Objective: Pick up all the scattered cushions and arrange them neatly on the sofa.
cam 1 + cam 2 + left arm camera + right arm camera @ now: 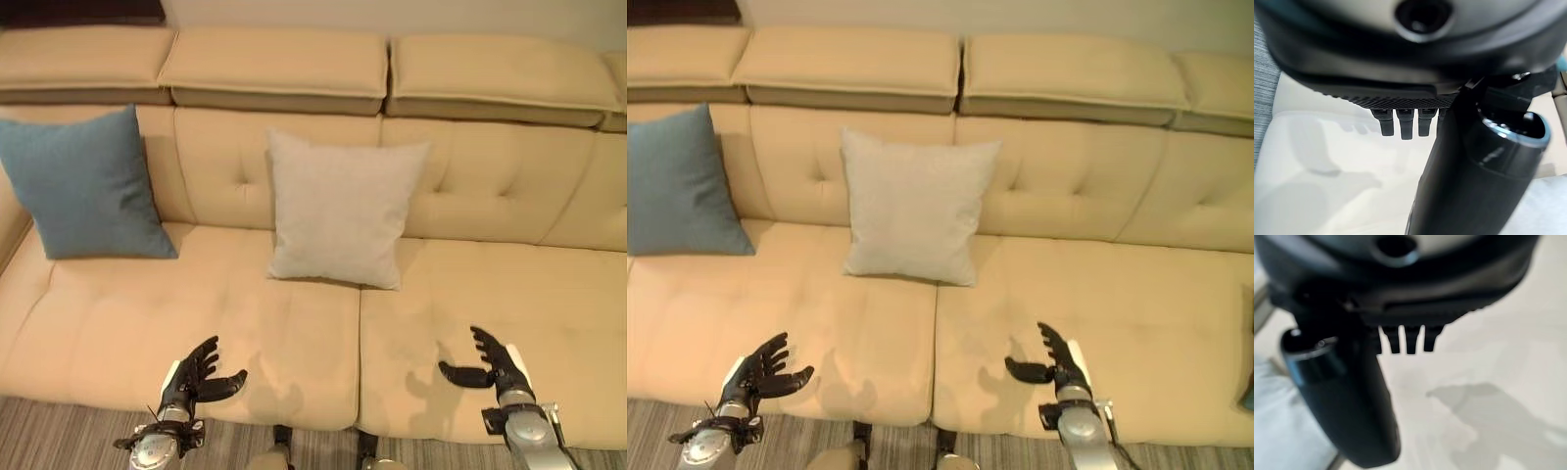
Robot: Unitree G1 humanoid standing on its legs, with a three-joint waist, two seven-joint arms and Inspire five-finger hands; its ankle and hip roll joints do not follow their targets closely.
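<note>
Both robot hands are empty. The left robot hand (196, 377) and the right robot hand (492, 367) hover low over the front edge of the sofa (470, 294), fingers spread and relaxed, thumbs turned inward toward each other. The wrist views agree: straight fingertips (1406, 128) over bare seat upholstery, nothing between fingers and thumb on either side.

Two cushions are already placed. The blue cushion (83, 186) stands propped against the backrest, well beyond the left robot hand and further out to its left. The pale grey cushion (338, 208) leans upright against the backrest, beyond and between the two robot hands, its lower edge across the seam of two seat sections. Both sit reasonably square.

At the far right edge of the right eye view, out past the right robot hand, a small teal object (1248, 397) is partly cut off; it may be another cushion, but that cannot be confirmed.

Assessment: the work appears to be between placements, one cushion set down and no new pickup begun. The seat section beyond the right robot hand is vacant. The next move likely calls for turning toward the right to locate any remaining cushion, then a wide two-handed grasp on its sides.
</note>
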